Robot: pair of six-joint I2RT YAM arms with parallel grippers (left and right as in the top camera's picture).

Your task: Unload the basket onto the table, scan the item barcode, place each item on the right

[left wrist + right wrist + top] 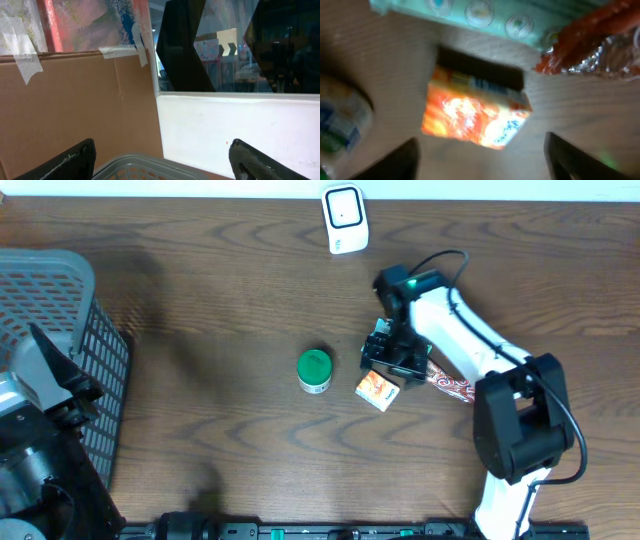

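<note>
Overhead: scanner (343, 218) stands at the far table (200, 280) edge. Orange box (377, 389) (the item to scan) lies flat mid-table, just right of a green-lidded can (314, 370). R gripper (390, 363) hangs over the box's far side. A red foil pkt (452, 386) pokes out beside the R arm. Grey basket (60, 300) sits at the left edge, and the L arm (35, 440) is parked by it, well apart from the box.

L wrist: L gripper (162, 145) is spread wide w/ nothing between the fingers (67, 162). Basket rim is below it, w/ cardboard (75, 100) and a white wall (240, 130) ahead.

R wrist: blurry. The box is on the wood, roughly between the two fingertips (395, 160). Jaws are apart and not clamped on it, w/ a clear gap on one side. A teal pkt (480, 12) lies past the box, the red foil pkt is at upper right, and the can's side is at left.
</note>
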